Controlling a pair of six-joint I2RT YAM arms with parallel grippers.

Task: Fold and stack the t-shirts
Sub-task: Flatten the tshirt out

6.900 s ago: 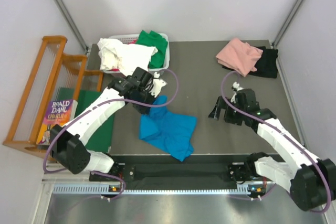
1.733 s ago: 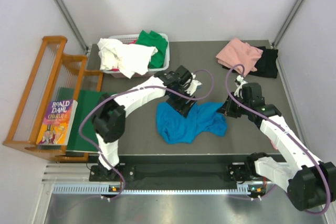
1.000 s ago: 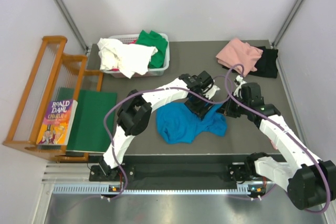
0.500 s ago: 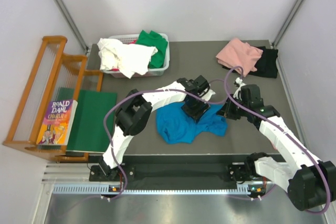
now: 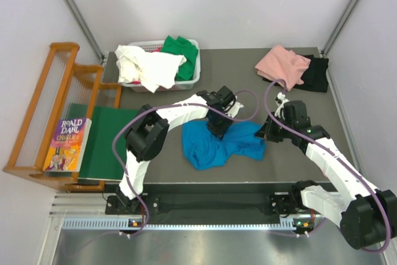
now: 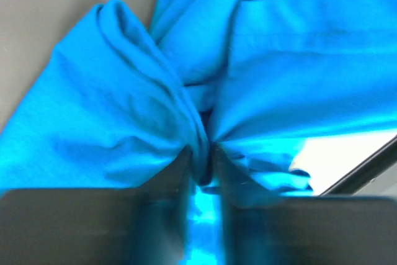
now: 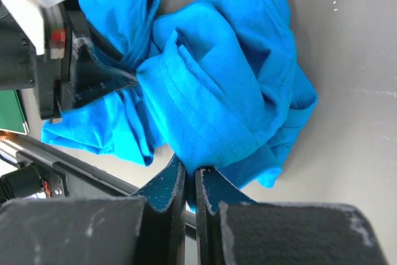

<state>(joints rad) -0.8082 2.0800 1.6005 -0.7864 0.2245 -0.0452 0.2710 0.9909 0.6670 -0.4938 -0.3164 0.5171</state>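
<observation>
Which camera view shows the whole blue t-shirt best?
The top external view: the blue t-shirt lies there whole, crumpled on the table between the two arms. The right wrist view shows most of it, from close by. The left wrist view shows only bunched folds close up, pinched in the left pincer.

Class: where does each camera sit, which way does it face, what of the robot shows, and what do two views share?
Top external: above and behind, looking down at the table; the left arm and right arm show.
Left wrist: on the left arm, looking along the left gripper, which pinches the blue t-shirt.
Right wrist: on the right arm, looking along the right gripper, which grips that shirt.
Shared: both wrist views show the shirt; the right wrist view also shows the left gripper.
</observation>
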